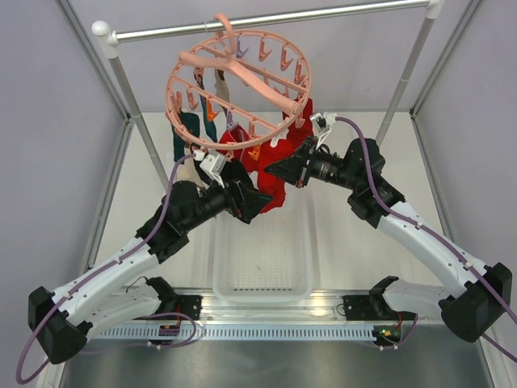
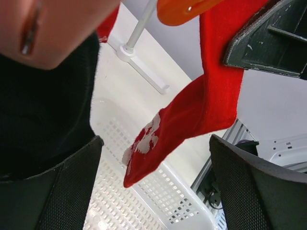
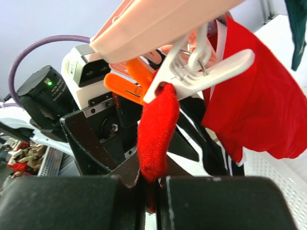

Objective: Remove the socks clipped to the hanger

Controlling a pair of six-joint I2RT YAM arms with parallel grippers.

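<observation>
The salmon-pink hanger point(image 1: 238, 89) hangs by its hook from the rail, with socks clipped under it: red ones point(image 1: 275, 174) and dark teal ones point(image 1: 190, 133). In the right wrist view my right gripper point(image 3: 152, 191) is shut on a red sock point(image 3: 156, 129) that a white clip point(image 3: 201, 72) still holds up. A wider red sock point(image 3: 259, 110) hangs beside it. My left gripper point(image 2: 156, 191) is open. A red sock with white patches point(image 2: 192, 120) dangles just ahead between its fingers point(image 2: 259, 187), untouched, and a black sock point(image 2: 43, 120) is at its left.
A white perforated basket point(image 1: 262, 259) lies on the table under the hanger, between the two arms. The metal rail point(image 1: 275, 20) and its slanted uprights point(image 1: 137, 113) frame the space. An orange clip point(image 3: 129, 84) hangs next to the white one.
</observation>
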